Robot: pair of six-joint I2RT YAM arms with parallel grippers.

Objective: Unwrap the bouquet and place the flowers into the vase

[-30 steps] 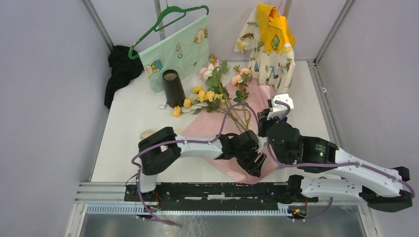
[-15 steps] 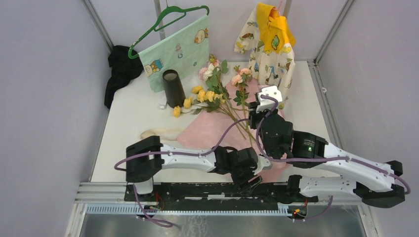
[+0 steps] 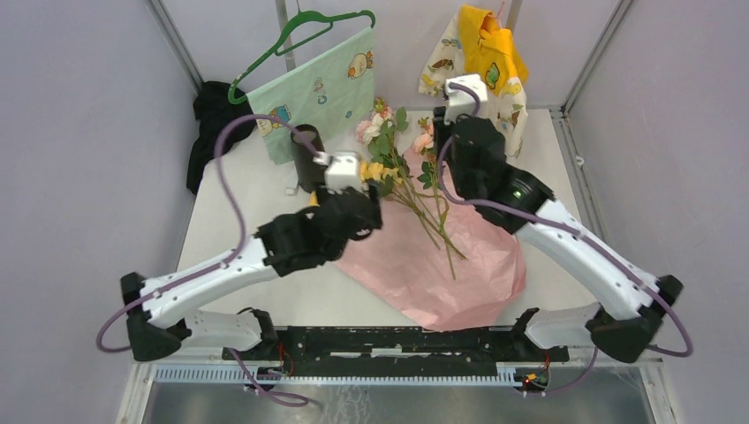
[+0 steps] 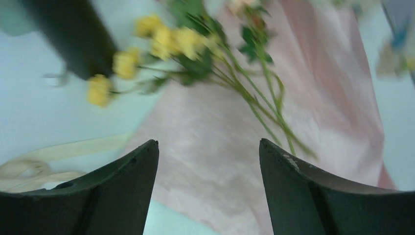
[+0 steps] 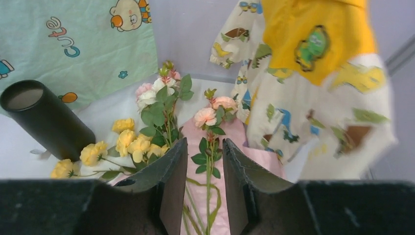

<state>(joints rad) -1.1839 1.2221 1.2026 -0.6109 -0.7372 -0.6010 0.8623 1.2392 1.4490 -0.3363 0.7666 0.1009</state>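
Hung clothes crowded the far edge of the bench. Pink paper lay spread open, the unwrapping apparently done. The flowers rested loose across it, none yet in the upright vase just beside. Left fingers gaped empty; right fingers hovered slightly parted over blooms.

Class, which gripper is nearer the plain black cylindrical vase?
Left. The left gripper hovers right beside the black cylindrical vase. The right gripper is farther off, by the pink roses.
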